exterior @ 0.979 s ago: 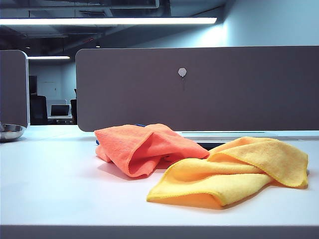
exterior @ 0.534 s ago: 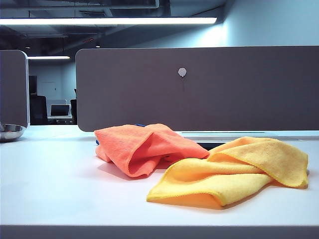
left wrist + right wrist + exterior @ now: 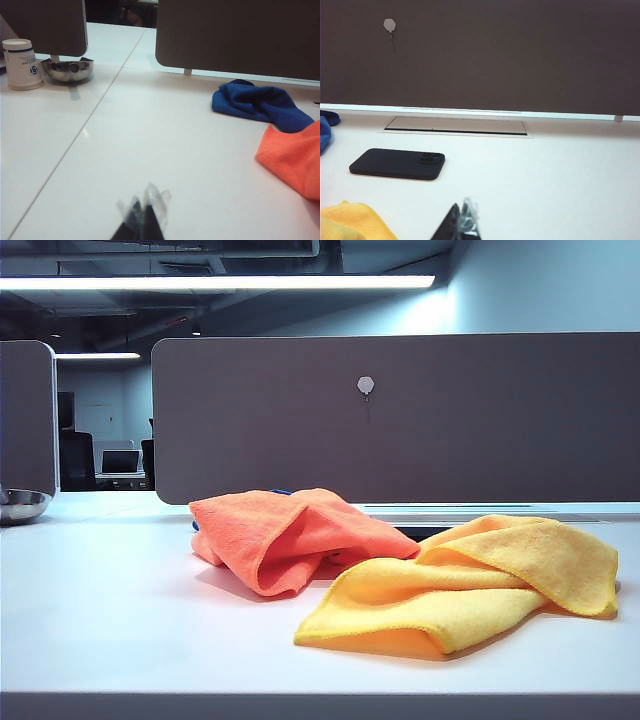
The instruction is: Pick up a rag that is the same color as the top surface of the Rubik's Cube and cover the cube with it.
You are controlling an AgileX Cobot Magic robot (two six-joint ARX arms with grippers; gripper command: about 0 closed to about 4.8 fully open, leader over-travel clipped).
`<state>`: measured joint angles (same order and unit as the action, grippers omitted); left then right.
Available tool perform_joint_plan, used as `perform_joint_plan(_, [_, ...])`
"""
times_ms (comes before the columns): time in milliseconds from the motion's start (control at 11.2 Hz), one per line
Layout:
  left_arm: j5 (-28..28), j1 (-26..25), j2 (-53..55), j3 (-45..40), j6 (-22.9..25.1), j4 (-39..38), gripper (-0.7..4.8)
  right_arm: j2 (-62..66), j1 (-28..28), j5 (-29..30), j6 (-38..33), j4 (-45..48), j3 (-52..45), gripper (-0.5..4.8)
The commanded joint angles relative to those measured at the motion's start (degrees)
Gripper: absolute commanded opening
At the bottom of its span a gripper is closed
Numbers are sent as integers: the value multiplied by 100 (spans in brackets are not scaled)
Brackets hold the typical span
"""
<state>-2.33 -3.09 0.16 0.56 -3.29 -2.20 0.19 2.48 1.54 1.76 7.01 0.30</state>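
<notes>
rag [image 3: 290,535]: fuzzy orange cloth | yellow cloth [image 3: 470,585]: soft, nappy | blue cloth [image 3: 260,102]: plush | table [image 3: 110,610]: smooth, faintly glossy white | bowl [image 3: 67,70]: shiny metal | cup [image 3: 21,64]: paper | phone [image 3: 397,163]: matt black

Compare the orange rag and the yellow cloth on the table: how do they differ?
The orange rag is coral and bunched into a taller heap on the left; the yellow cloth is yellow, spread wider and lies nearer the camera on the right. Their edges meet. Both are soft, crumpled microfibre.
</notes>
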Motion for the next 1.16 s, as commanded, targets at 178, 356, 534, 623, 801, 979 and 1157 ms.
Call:
perform_joint_plan(178, [-42,0,4,7,372,59,-5,-4,-4,-4,-24,90,-22,-1])
perform_joint_plan(356, [-625,0,4,7,505,61,-5,-4,-4,7,-24,48,-22,-1])
perform_joint_plan(534, [-809,0,4,7,525,249,-5,-4,-4,7,-24,50,-22,-1])
perform_joint_plan(623, [-798,0,4,7,525,251,-5,-4,-4,7,-24,50,-22,-1])
perform_joint_plan(801, [-778,0,4,7,522,280,-5,-4,-9,7,-24,50,-22,-1])
perform_joint_plan(979, [-730,0,4,7,522,450,-5,-4,-9,9,-26,50,-22,-1])
perform_joint_plan(1157, [-267,0,4,13,461,643,-5,-4,-11,9,-26,50,-22,-1])
